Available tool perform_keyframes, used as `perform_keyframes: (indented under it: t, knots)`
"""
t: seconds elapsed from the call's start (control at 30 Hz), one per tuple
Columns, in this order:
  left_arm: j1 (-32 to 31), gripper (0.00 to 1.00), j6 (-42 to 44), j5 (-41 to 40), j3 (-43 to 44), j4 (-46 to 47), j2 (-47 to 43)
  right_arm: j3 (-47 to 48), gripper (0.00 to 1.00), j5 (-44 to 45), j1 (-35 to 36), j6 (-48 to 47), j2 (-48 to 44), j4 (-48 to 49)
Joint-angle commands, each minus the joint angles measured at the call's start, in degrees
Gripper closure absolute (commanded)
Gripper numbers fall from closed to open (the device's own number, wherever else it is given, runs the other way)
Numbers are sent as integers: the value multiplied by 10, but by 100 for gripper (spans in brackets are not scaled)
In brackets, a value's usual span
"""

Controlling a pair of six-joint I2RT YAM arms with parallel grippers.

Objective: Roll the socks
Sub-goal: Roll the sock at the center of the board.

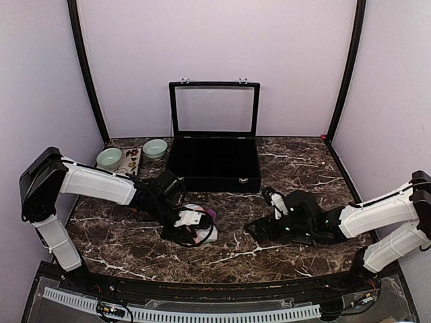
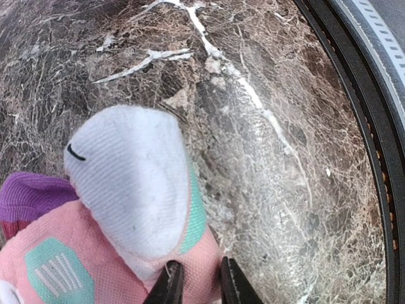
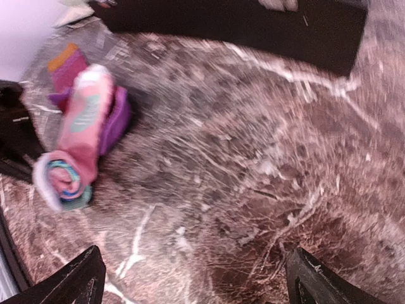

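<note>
The salmon-pink sock (image 2: 69, 253), with a white toe and mint patches, lies over the maroon sock, whose purple toe (image 2: 28, 196) peeks out at the left. My left gripper (image 2: 199, 286) is shut on a fold of the pink fabric. In the top view the socks (image 1: 202, 227) sit bunched at the table's middle left under the left gripper (image 1: 188, 225). The right wrist view shows the pink sock (image 3: 82, 126) partly rolled at its near end, with the maroon sock's orange cuff (image 3: 63, 58) behind. My right gripper (image 3: 196, 285) stands open over bare marble, to the right of the socks.
An open black case (image 1: 214, 165) stands at the back centre. Two pale green bowls (image 1: 109, 158) (image 1: 155, 148) and a small tray sit at the back left. A black rail (image 2: 373, 126) borders the table's near edge.
</note>
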Motion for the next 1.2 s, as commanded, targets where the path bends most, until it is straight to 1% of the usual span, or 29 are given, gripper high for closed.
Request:
perform_keyframes:
  t: [0.0, 0.03, 0.13, 0.2, 0.27, 0.4, 0.57, 0.63, 0.77, 0.87, 1.0, 1.17]
  knots:
    - [17, 76, -15, -21, -27, -120, 22, -69, 1, -50, 44, -237, -58, 250]
    - [19, 76, -15, -20, -27, -122, 23, -61, 0, -55, 51, -276, -53, 244]
    - [26, 76, -16, -15, -23, -131, 29, 10, 0, -105, 59, -343, -5, 164]
    - [30, 76, -14, -15, -22, -138, 34, 33, 1, -119, 78, -379, 18, 148]
    - [35, 75, -10, -14, -21, -146, 40, 47, 4, -107, 104, -416, 35, 138]
    - [39, 73, 2, -15, -19, -167, 52, 78, 15, -45, 159, -512, 71, 96]
    - [40, 72, -4, -14, 16, -179, 82, 102, 19, -33, 180, -586, 85, 75]
    - [40, 72, -10, -11, 35, -181, 96, 111, 20, -40, 180, -609, 92, 67]
    - [39, 72, -14, -6, 73, -192, 121, 120, 21, -44, 179, -641, 108, 84]
    - [40, 72, -14, 1, 94, -202, 135, 139, 23, -58, 178, -664, 139, 91]
    - [40, 72, -11, 1, 105, -210, 140, 170, 27, -69, 173, -691, 185, 89]
    - [39, 72, -8, 1, 107, -214, 146, 207, 30, -83, 152, -695, 230, 97]
